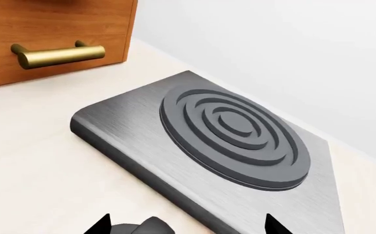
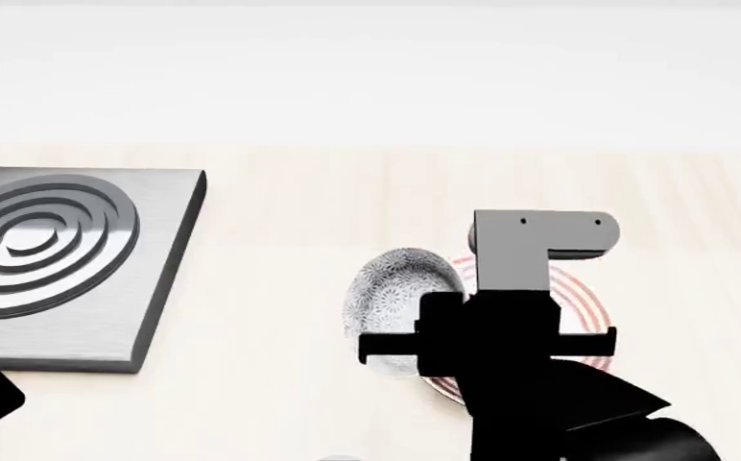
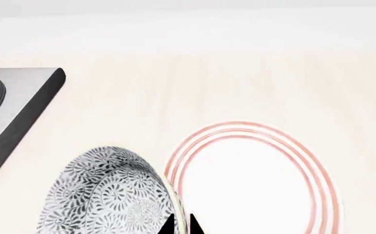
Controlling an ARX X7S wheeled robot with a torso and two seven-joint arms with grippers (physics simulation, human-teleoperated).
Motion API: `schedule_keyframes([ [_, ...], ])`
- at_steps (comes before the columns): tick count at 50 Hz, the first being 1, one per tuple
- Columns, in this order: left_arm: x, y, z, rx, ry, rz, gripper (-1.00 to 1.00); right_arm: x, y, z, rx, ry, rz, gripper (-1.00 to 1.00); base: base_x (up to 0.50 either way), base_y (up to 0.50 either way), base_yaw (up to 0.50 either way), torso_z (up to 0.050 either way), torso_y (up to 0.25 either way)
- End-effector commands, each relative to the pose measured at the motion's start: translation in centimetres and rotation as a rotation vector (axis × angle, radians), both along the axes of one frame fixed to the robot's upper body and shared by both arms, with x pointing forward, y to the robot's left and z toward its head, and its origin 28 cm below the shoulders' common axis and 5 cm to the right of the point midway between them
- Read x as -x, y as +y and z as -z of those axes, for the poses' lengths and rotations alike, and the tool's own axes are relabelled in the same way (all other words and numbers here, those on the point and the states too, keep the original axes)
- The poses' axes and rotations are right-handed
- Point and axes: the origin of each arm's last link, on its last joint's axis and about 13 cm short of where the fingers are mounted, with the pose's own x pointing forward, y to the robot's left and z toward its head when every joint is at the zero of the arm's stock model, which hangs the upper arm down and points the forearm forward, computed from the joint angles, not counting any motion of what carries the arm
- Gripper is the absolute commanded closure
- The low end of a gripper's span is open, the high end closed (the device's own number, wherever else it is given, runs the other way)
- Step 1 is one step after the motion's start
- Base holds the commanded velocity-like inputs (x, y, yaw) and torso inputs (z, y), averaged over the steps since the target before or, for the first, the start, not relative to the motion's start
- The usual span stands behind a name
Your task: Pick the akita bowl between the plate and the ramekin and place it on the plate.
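The bowl is being held tilted by the right gripper, whose fingertips are seen pinched on its rim on the side facing the plate; the grasp therefore appears to be done. In the head view the bowl is showing its speckled outside just beside the plate, partly over its rim, though the arm is hiding the contact, so whether the bowl is being carried clear of the counter cannot be told for certain. The plate is lying bare, so the placing is being left to do: the bowl is yet to be moved over the plate's middle, set down and released. The ramekin is not being shown. The left gripper is being kept near the burner, well apart from the plate, with its fingers spread and nothing between them.
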Motion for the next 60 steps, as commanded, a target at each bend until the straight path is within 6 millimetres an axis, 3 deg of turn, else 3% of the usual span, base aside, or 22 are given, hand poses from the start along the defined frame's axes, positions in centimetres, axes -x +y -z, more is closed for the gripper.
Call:
schedule_keyframes([
  [1, 0.1, -0.1, 0.4, 0.017, 0.014, 0.002, -1.00, -1.9, -0.6, -2.1, -0.016, -0.027, 0.025, 1.00, 0.00, 0.00, 0.00, 0.000, 0.000],
  [24, 0.1, -0.1, 0.3, 0.018, 0.015, 0.002, -1.00, -5.7, -2.0, -4.1, -0.069, 0.021, 0.110, 1.00, 0.00, 0.00, 0.00, 0.000, 0.000],
  [45, 0.0, -0.2, 0.3, 0.023, 0.017, 0.002, -1.00, -8.8, -3.4, -3.9, -0.146, 0.083, 0.202, 1.00, 0.00, 0.00, 0.00, 0.000, 0.000],
  [60, 0.0, -0.1, 0.3, 0.023, 0.018, 0.000, -1.00, -10.2, -4.5, -2.5, -0.229, 0.139, 0.265, 1.00, 0.00, 0.00, 0.00, 0.000, 0.000],
])
